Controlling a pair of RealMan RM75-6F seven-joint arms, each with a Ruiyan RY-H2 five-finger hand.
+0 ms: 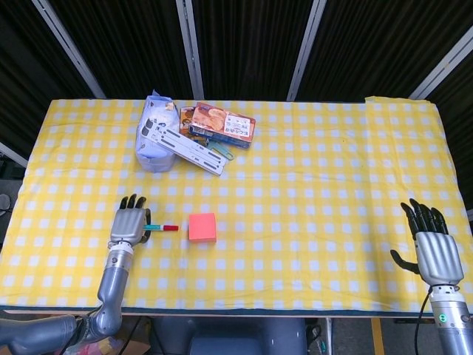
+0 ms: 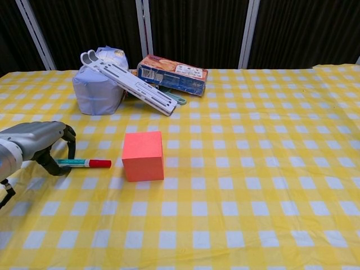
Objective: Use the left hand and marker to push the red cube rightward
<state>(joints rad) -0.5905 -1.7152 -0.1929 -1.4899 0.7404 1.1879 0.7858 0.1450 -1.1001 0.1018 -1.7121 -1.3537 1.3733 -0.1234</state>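
The red cube (image 1: 202, 227) (image 2: 143, 156) sits on the yellow checked cloth, left of the table's middle. Just left of it lies the marker (image 1: 160, 227) (image 2: 84, 163), flat on the cloth, its red cap pointing at the cube with a small gap between them. My left hand (image 1: 127, 224) (image 2: 39, 143) arches over the marker's tail end. Its thumb is down beside the barrel and its fingers (image 2: 70, 143) curl above it, not closed on it. My right hand (image 1: 432, 248) rests open at the table's near right corner, seen only in the head view.
At the back left stand a pale bag (image 1: 153, 133) (image 2: 98, 84), a white folding stand (image 1: 188, 146) (image 2: 132, 81) leaning on it, and an orange food box (image 1: 222, 124) (image 2: 171, 74). The table's front edge (image 1: 236, 310) runs close to my left forearm.
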